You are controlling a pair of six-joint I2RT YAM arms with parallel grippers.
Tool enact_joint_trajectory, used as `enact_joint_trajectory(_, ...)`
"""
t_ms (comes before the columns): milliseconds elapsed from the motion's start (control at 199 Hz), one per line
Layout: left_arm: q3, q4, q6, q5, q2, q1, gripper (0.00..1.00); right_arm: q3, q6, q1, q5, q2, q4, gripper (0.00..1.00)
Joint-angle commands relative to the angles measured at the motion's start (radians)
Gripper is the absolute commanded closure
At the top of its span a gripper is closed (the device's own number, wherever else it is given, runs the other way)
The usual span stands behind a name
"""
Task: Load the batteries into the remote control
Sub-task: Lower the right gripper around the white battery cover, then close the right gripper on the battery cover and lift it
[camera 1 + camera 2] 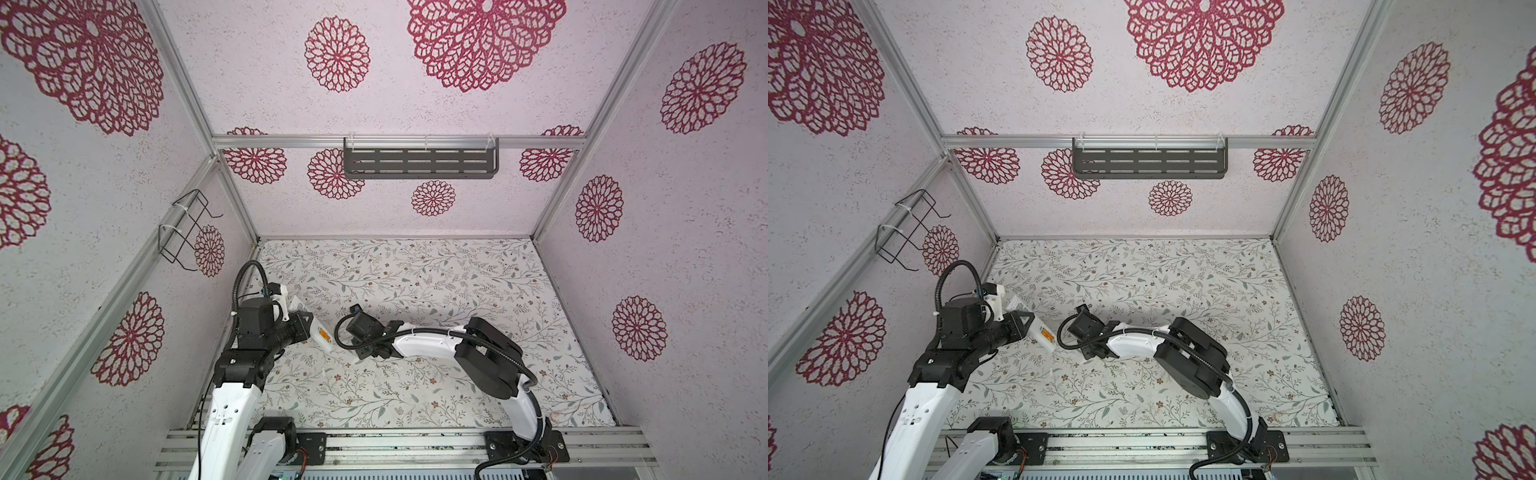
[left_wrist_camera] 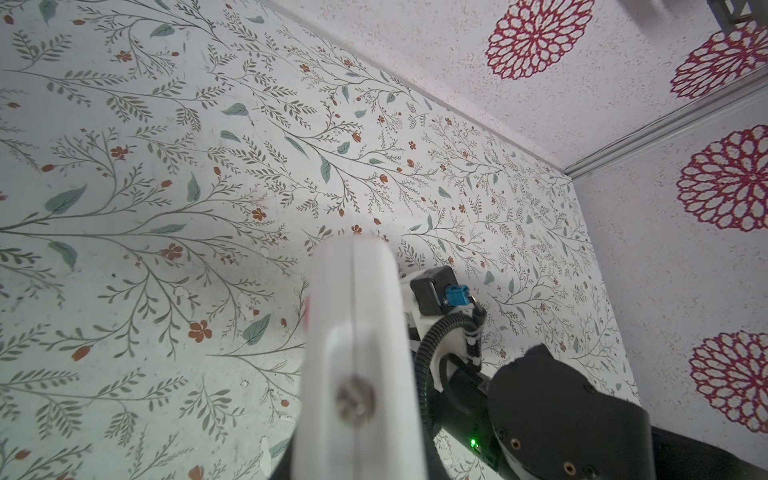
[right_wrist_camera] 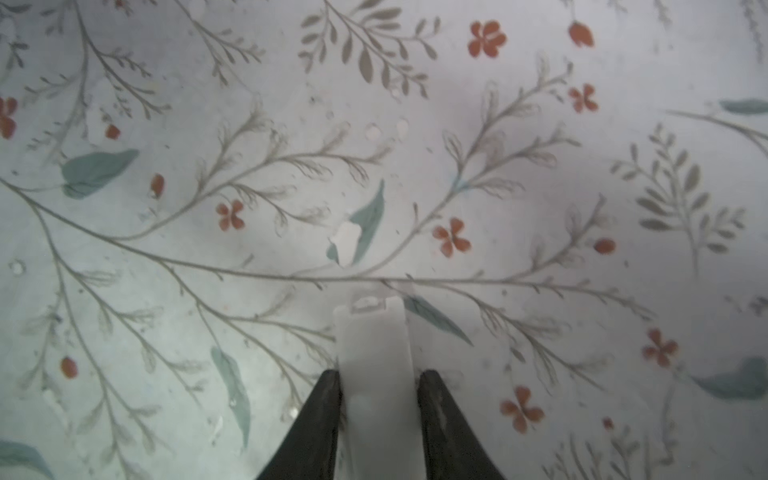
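Left gripper (image 1: 306, 328) is pinching slim white plastic remote control (image 1: 323, 337), steadying it. Right gripper (image 3: 379, 372) is straddling flat white plastic cover (image 3: 372, 332) between its jaws, probably for refitting; pinch unclear.

The orange label (image 1: 323, 333) on the remote control (image 1: 319, 326) is illegible.

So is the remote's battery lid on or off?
Off: the right gripper straddles the lid, apart from the remote control.

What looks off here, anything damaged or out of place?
The floral table covering is chipped, with bare white patches. The white battery cover is off the remote control, lying on the table between the right end effector's fingers. Nothing else stands out.
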Motion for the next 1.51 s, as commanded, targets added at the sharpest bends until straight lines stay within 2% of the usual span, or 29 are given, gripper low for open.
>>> enact_joint_trajectory(0, -0.009, 0.04, 0.01, 0.017, -0.007, 0.007, 1.0, -0.145, -0.002, -0.007, 0.018, 0.006, -0.205, 0.69)
enact_joint_trajectory(216, -0.009, 0.043, 0.008, 0.023, -0.003, 0.007, 1.0, -0.348, -0.008, -0.049, 0.017, -0.127, -0.145, 0.71)
enact_joint_trajectory(312, -0.011, 0.046, 0.006, 0.029, 0.002, 0.007, 1.0, -0.429, -0.044, -0.079, -0.035, -0.186, -0.091, 0.72)
enact_joint_trajectory(408, -0.012, 0.046, 0.005, 0.027, -0.002, 0.007, 1.0, -0.471, -0.091, -0.093, -0.075, -0.222, -0.06, 0.67)
enact_joint_trajectory(533, -0.013, 0.046, 0.004, 0.026, -0.005, 0.007, 1.0, -0.453, -0.109, -0.104, -0.071, -0.222, -0.072, 0.59)
enact_joint_trajectory(669, -0.013, 0.045, 0.005, 0.023, -0.012, 0.007, 1.0, -0.406, -0.114, -0.113, -0.054, -0.2, -0.088, 0.58)
enact_joint_trajectory(911, -0.014, 0.046, 0.006, 0.031, -0.013, 0.007, 1.0, -0.336, -0.101, -0.113, -0.04, -0.156, -0.11, 0.66)
enact_joint_trajectory(1203, -0.021, 0.067, -0.001, 0.077, -0.002, 0.007, 1.0, -0.336, -0.085, -0.114, -0.031, -0.166, -0.104, 0.71)
enact_joint_trajectory(1505, -0.057, 0.151, -0.078, 0.182, 0.047, -0.051, 1.0, -0.421, -0.126, -0.113, -0.019, -0.298, -0.008, 0.75)
